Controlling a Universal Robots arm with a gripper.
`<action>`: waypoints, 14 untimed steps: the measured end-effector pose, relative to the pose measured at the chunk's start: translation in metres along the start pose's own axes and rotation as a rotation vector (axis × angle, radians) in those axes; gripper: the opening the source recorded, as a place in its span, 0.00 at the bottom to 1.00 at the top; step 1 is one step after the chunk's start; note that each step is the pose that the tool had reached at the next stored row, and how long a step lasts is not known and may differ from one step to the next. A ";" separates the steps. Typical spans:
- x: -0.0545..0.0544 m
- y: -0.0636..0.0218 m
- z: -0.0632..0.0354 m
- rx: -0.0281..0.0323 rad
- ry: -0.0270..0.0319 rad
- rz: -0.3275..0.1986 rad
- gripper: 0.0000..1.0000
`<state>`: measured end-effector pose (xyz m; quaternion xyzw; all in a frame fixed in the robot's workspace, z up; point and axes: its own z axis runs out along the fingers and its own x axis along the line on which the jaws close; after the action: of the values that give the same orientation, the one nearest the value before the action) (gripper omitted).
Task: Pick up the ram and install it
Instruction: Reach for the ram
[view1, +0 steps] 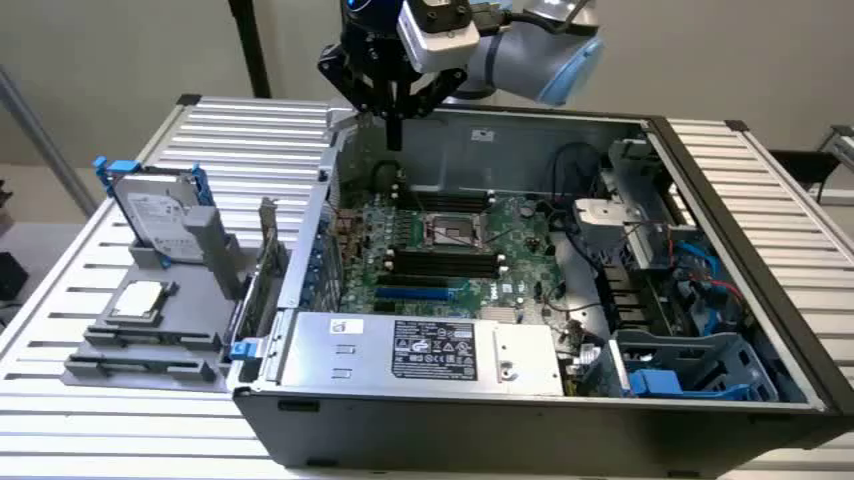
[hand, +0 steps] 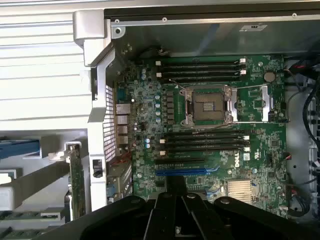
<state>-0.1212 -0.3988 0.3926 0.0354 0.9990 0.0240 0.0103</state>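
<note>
My gripper (view1: 395, 135) hangs shut above the back left corner of the open computer case (view1: 747, 250), with nothing seen between its fingers. In the wrist view its dark fingertips (hand: 177, 187) hover over the green motherboard (hand: 250, 115). Two banks of long black slots (hand: 200, 67) (hand: 205, 141) flank the square processor socket (hand: 207, 106); in the exterior view they lie at the board's middle (view1: 427, 265). Narrow green strips (hand: 20, 232) that look like the ram lie in the grey holder outside the case, far from the gripper.
On the exterior view's left, a grey holder (view1: 187, 330) carries the silver hard drive with blue rails (view1: 154, 215) and the square silver processor chip (view1: 139, 300). A green card (hand: 76, 175) stands upright by the case wall. The power supply (view1: 427, 350) fills the case's front left.
</note>
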 end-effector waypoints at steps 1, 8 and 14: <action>0.000 0.0000 0.0000 0.0000 0.0000 0.000 0.11; 0.000 0.0000 0.0000 0.0000 0.0000 0.000 0.11; 0.000 0.0000 0.0000 0.0000 0.0000 0.000 0.11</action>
<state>-0.1214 -0.3988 0.3926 0.0354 0.9990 0.0240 0.0103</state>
